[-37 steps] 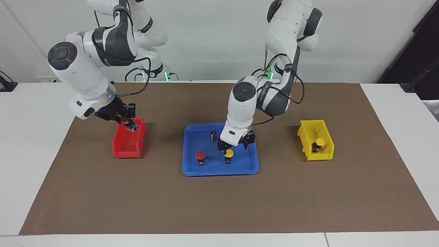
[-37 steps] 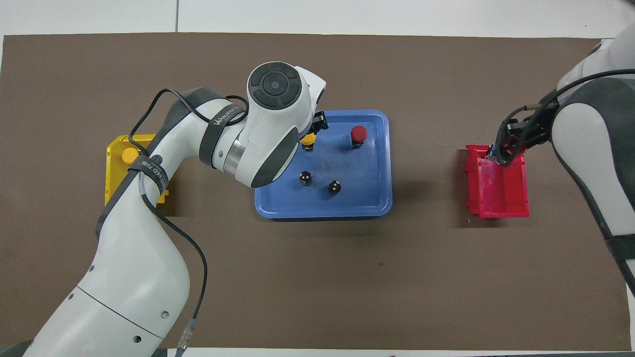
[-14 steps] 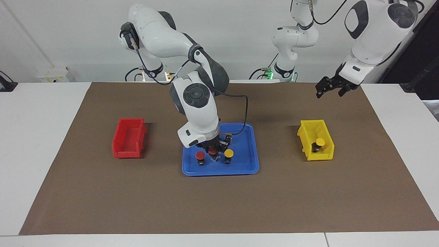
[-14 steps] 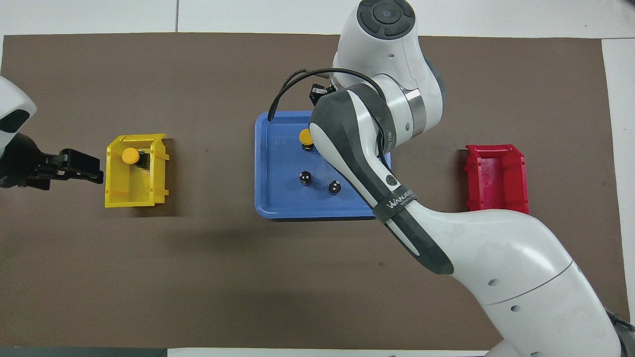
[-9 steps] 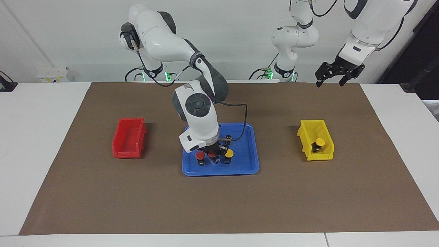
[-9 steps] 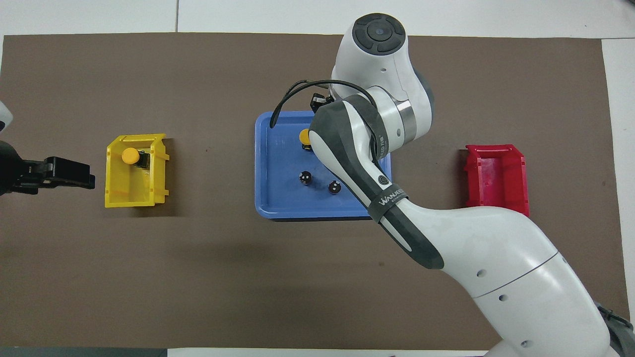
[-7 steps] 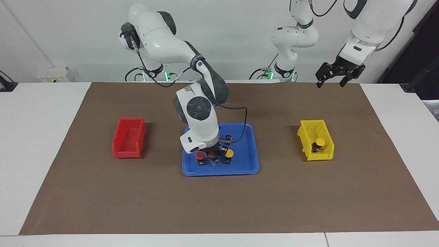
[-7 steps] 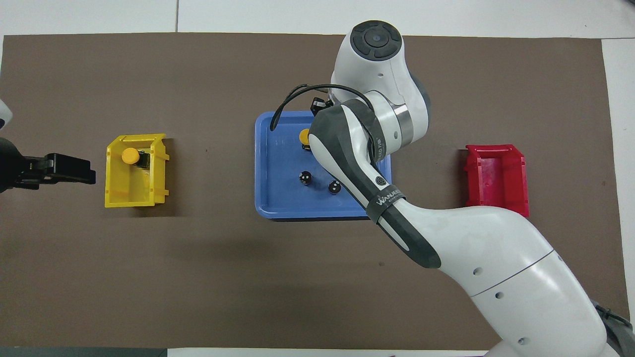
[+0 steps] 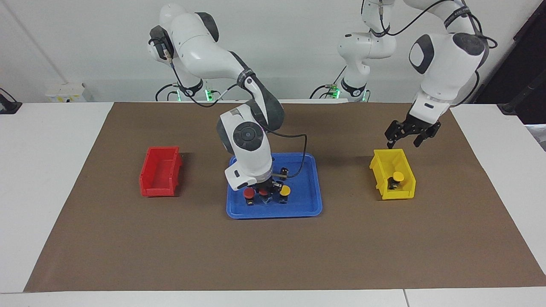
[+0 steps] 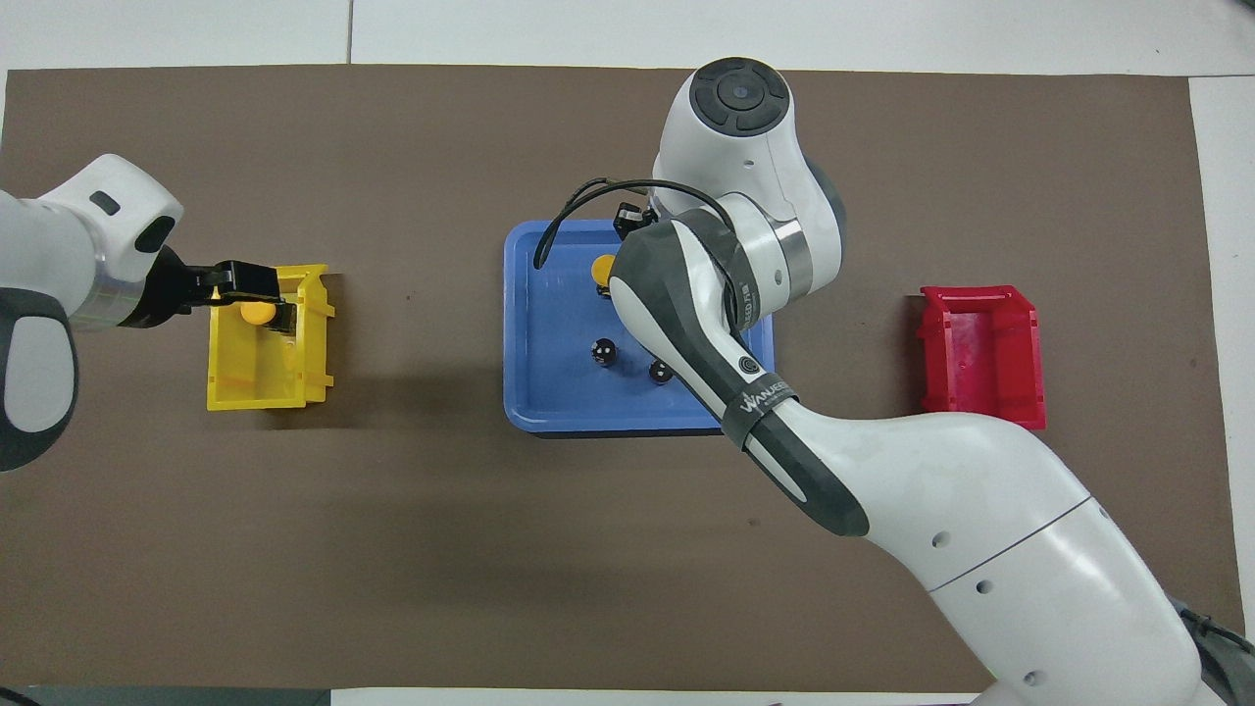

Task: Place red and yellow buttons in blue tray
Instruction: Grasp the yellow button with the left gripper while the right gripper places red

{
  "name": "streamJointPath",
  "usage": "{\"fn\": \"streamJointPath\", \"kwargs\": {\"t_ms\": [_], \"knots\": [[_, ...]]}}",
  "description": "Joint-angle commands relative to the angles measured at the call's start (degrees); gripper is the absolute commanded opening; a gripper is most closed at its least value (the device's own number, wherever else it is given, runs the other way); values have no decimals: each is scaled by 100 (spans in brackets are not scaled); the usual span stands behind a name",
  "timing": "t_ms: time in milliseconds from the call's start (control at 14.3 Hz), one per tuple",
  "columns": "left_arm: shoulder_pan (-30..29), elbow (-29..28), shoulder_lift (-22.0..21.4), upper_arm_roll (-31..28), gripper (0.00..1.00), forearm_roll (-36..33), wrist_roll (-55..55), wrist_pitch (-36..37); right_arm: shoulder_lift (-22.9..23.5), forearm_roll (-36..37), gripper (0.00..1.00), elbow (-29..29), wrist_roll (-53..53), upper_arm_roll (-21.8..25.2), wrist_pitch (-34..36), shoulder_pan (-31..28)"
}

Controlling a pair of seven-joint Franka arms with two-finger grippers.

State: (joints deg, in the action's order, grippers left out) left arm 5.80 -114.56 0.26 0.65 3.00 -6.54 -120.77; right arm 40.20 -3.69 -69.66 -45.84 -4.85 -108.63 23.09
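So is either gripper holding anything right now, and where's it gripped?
The right gripper holds a red button low in the blue tray; the grip spot is hidden. The left gripper is open, empty.

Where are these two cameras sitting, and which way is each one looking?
Facing view: high across the table, looking back at both robots; both arms show, the left one cut off by the top edge, bases at the top, right gripper shut on a red button low in the blue tray, left gripper open over the yellow bin.
Overhead view: high above the robots' end, looking steeply down; arms enter from the bottom and side.
Both share the tray, the bin, the red bin, turned half around.
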Motion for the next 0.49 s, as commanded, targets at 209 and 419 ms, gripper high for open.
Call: {"fn": "streamJointPath", "kwargs": {"t_ms": [209,419], "knots": [[-228,-321,562,-56,81,51,214,-983,-284,-62,50,-513,-118,-24,-335,-6],[-290,-488,571,-56,74,51,286,-1106,-284,-36,55,-487,-118,-24,-335,-6]]}}
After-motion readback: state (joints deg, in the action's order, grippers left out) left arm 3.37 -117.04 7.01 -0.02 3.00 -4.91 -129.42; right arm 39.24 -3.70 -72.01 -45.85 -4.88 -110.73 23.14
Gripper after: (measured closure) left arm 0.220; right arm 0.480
